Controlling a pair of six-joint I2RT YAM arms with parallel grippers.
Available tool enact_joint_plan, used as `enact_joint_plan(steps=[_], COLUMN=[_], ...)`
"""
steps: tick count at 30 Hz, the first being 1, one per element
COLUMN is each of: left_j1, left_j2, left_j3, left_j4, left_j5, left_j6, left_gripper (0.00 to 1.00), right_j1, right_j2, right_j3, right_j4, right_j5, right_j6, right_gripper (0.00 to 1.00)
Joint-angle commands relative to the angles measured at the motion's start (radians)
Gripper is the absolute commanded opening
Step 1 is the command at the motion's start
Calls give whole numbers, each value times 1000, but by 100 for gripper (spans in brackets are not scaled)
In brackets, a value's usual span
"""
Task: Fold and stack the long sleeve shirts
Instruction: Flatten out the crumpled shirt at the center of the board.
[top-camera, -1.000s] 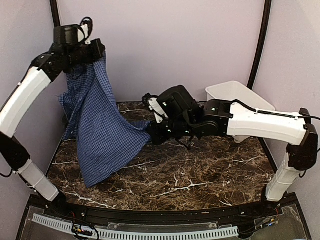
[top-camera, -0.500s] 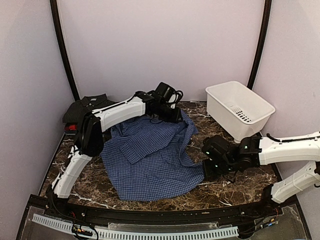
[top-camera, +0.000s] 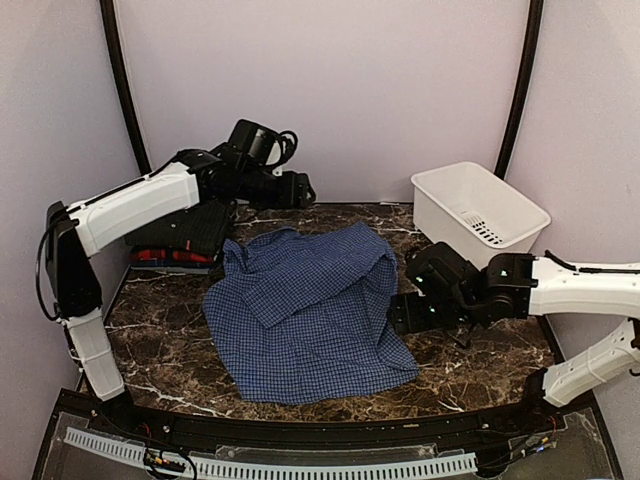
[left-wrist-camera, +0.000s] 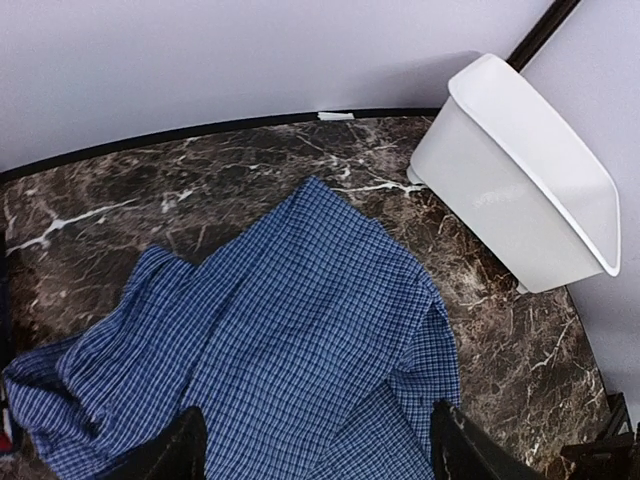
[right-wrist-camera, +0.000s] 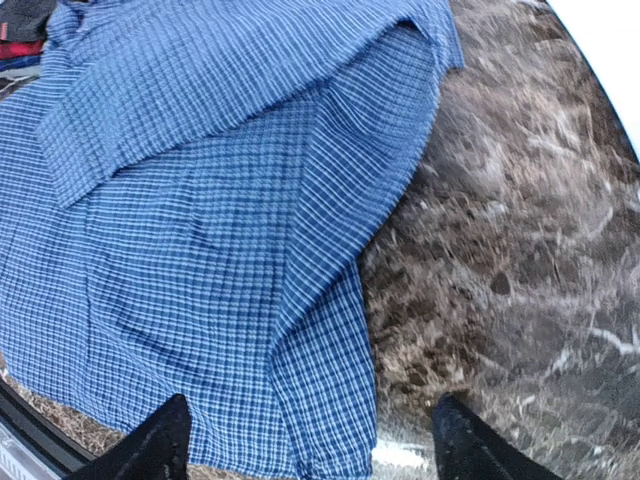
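Note:
The blue checked shirt (top-camera: 300, 310) lies spread and rumpled in the middle of the marble table, one fold turned over its upper part. A dark shirt (top-camera: 190, 228) sits folded on a red one (top-camera: 158, 256) at the back left. My left gripper (top-camera: 303, 190) hovers above the table's back edge, open and empty, looking down on the blue shirt (left-wrist-camera: 290, 350). My right gripper (top-camera: 393, 315) is low beside the shirt's right edge, open, with cloth (right-wrist-camera: 220, 220) below its fingers (right-wrist-camera: 160, 445) but nothing held.
A white plastic basket (top-camera: 500, 205) stands at the back right, also visible in the left wrist view as the basket (left-wrist-camera: 540, 170). Bare marble (right-wrist-camera: 520, 230) lies right of the shirt. Curved walls close the back and sides.
A second ago both grippers held the blue shirt up in the air. It now lies on the table; both grippers have opened, and the left arm has drawn back to the rear left.

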Motion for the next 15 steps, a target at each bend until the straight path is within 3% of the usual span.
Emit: enact_joint_plan(steps=[1, 7, 15], left_j1=[62, 148, 180], left_j2=[-233, -504, -720], left_j3=[-317, -682, -960], left_j4=[86, 98, 45], left_j5=[-59, -89, -108], left_j6=[-87, -207, -347], left_gripper=[75, 75, 76], right_j1=[-2, 5, 57], right_j2=[65, 285, 659], right_j3=[84, 260, 581], right_j4=[131, 266, 277], right_j5=[18, -60, -88], right_j6=[-161, -342, -471], right_gripper=[86, 91, 89])
